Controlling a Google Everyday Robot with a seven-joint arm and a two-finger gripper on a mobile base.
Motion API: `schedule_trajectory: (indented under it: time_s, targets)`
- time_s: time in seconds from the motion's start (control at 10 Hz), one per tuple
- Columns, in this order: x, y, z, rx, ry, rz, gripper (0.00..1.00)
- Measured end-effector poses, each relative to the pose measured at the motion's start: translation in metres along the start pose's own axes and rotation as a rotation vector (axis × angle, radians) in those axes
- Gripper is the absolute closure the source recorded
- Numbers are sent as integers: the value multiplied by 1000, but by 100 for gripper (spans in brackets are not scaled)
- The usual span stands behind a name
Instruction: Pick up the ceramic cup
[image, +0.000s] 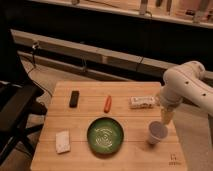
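Note:
The ceramic cup (157, 132) is a small white handleless cup with a pale greyish inside. It stands upright on the right side of the wooden table (85, 160), to the right of the green bowl (105, 135). My gripper (166, 118) hangs from the white arm (186, 85) that comes in from the right. It points down above and behind the cup's right rim. I cannot tell whether it touches the cup.
A black rectangular object (74, 98), an orange carrot-like item (107, 103) and a white packet (142, 101) lie across the far half of the table. A white sponge-like block (62, 141) lies front left. A black chair (15, 107) stands left of the table.

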Motion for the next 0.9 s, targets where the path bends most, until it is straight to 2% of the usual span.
schedule_trajectory:
  time_s: [0.9]
  targets:
    - [0, 0, 0, 0, 0, 0, 20]
